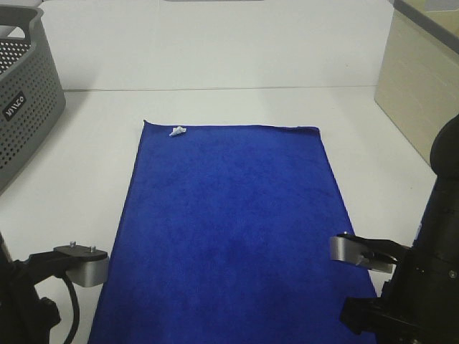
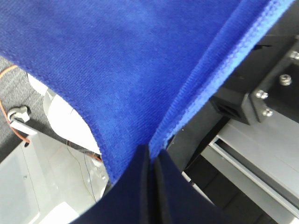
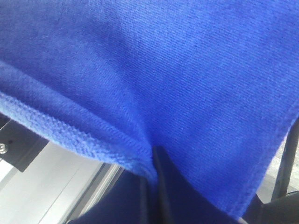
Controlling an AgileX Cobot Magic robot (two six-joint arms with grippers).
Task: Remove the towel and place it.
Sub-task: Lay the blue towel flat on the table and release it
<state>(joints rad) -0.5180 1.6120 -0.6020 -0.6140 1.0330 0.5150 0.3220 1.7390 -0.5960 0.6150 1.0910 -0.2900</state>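
Nearest the robot, the left gripper [image 2: 152, 156] has its fingers pressed fully together on the stitched hem of the towel [image 1: 229, 229], pinching a fold of blue cloth near what looks like a near corner. The right gripper [image 3: 152, 158] is clamped the same way on the hem at the other near side, with cloth bunched into its closed jaws. In both wrist views the fabric fans out from the pinch under light tension.

From there the towel runs away from the robot, spread flat and smooth on the white table [image 1: 86, 158]. Its near edge lies out of the overhead view, between the two arms. At the far left corner the small white tag [image 1: 176, 131] lies on top of the cloth. Further off, a grey perforated basket [image 1: 25, 107] stands at the table's far left, well apart from the towel, and a beige panel [image 1: 416, 93] stands at the far right.

The grasp appears complete, and most of the cloth lies spread out on the table. The next move likely calls for both arms to lower the hem together at a matched pace, keeping the edge level so neither pinch slips. Where the towel should go cannot be told from here.
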